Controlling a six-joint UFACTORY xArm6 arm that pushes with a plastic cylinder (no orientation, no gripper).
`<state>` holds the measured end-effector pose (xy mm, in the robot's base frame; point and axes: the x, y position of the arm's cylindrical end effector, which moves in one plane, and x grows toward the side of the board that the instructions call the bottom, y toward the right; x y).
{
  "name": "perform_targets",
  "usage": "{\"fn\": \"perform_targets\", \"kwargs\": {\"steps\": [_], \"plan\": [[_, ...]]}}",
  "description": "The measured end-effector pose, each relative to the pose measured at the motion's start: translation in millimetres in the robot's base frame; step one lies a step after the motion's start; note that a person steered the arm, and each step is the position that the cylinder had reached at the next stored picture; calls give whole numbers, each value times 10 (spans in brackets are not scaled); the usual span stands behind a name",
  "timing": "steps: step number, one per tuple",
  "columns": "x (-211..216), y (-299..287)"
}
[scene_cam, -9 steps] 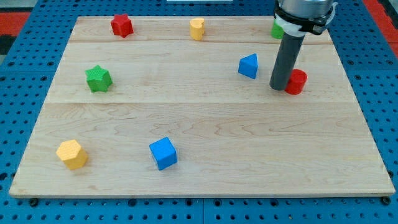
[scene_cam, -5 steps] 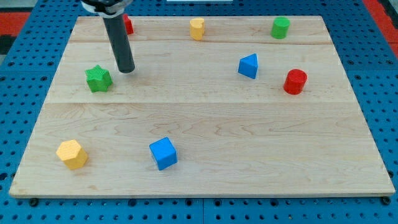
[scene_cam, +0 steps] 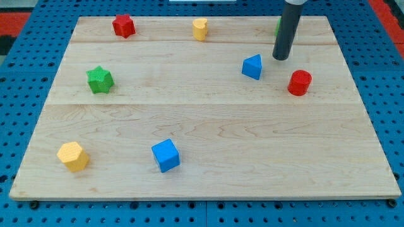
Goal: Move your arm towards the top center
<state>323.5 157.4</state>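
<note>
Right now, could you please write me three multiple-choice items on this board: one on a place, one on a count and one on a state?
1. Where is my tip?
A. Just right of and above the blue block
B. Beside the green star
C. At the board's bottom edge

2. How many red blocks lie on the board?
A. One
B. Two
C. Three

3. What is the state of the green block at the view's top right?
A. In full view
B. Stacked on the yellow block
C. Mostly hidden behind the rod

Answers:
1. A: the rod ends between the blue block and the red cylinder, touching neither.
2. B: there are only the red star and the red cylinder.
3. C: only a green sliver shows at the rod's left edge.
</note>
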Motion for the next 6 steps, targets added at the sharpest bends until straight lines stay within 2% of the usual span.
{"fn": "perform_targets", "kwargs": {"steps": [2,3,6], "plan": [[-70,-143],[-88,-469],[-161,-464]]}}
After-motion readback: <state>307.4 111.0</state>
